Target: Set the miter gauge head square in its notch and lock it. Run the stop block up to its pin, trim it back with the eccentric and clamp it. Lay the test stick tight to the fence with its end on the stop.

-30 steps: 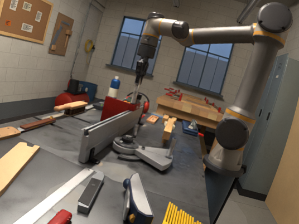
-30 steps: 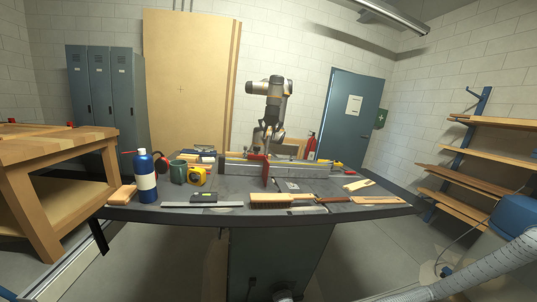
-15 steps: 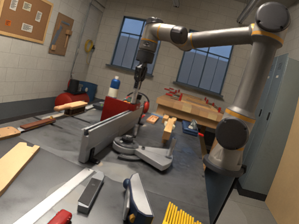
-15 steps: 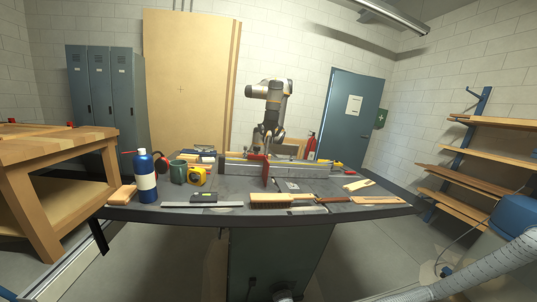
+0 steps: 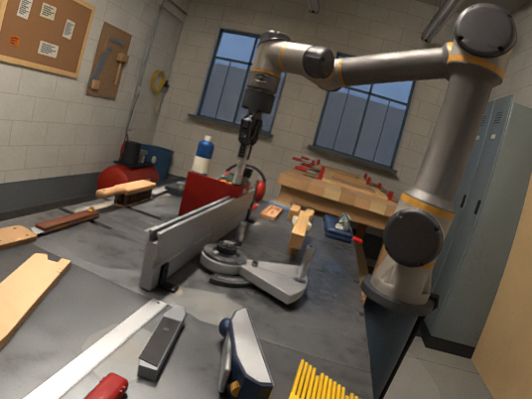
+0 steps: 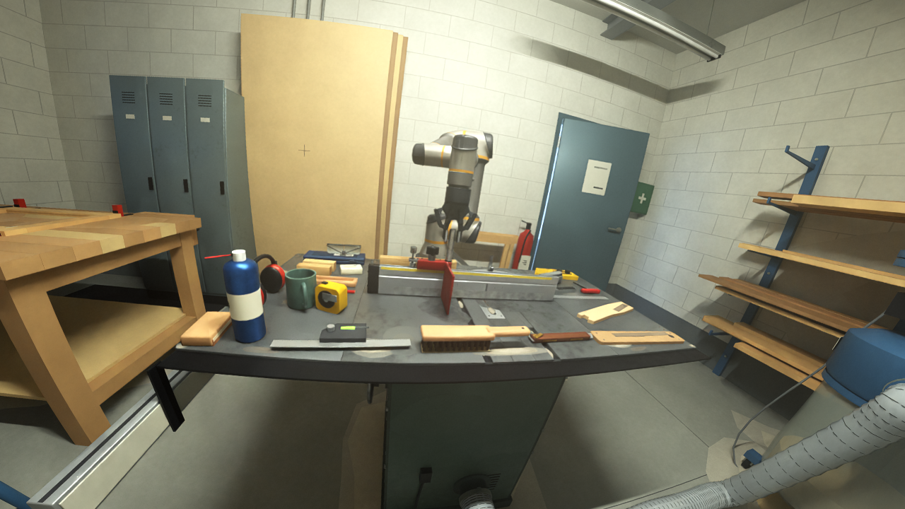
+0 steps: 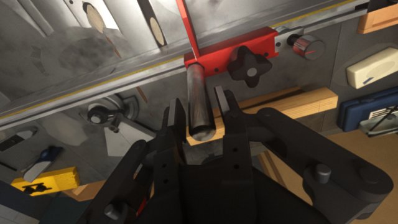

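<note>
A grey steel post [image 7: 197,99] stands up from the red stop block [image 7: 230,53] [image 5: 211,191] [image 6: 440,272]. The block rides on the long grey fence [image 5: 198,233] [image 6: 465,282]. A black star knob [image 7: 249,66] sits on the block. A small round dial with a red mark [image 7: 307,46] lies just past the block's end. The miter gauge head [image 5: 248,263] lies at the fence's middle. A wooden stick [image 5: 299,226] [image 7: 279,105] lies on the table behind the fence. My gripper [image 7: 199,102] [image 5: 246,144] is upright over the block, straddling the post, open and holding nothing.
A workbench [image 5: 337,191] stands behind the table. A brush [image 6: 471,335], blue bottle [image 6: 243,297], green mug [image 6: 299,288], tape measure [image 6: 331,296] and steel rule [image 6: 342,344] lie on the table's far side. A block plane [image 5: 245,355] and yellow featherboard [image 5: 320,382] lie near the robot's base.
</note>
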`<action>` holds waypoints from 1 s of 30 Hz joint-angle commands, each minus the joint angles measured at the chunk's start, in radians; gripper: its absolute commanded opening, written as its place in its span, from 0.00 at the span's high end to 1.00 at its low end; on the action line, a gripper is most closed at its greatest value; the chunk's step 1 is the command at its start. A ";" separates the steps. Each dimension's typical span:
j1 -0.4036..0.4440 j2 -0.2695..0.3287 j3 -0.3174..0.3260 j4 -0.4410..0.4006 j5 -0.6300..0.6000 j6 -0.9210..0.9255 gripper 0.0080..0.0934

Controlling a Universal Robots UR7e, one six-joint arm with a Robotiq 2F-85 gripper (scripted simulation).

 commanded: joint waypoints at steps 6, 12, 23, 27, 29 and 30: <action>0.000 0.000 0.000 0.000 0.000 0.000 0.63; 0.000 0.000 0.000 0.000 0.000 0.000 0.70; 0.000 0.000 0.000 0.000 0.000 0.000 0.96; 0.000 0.000 0.000 0.000 0.000 0.000 1.00; 0.000 0.000 0.000 0.000 0.000 0.000 1.00; -0.001 0.000 0.000 0.000 0.000 -0.001 1.00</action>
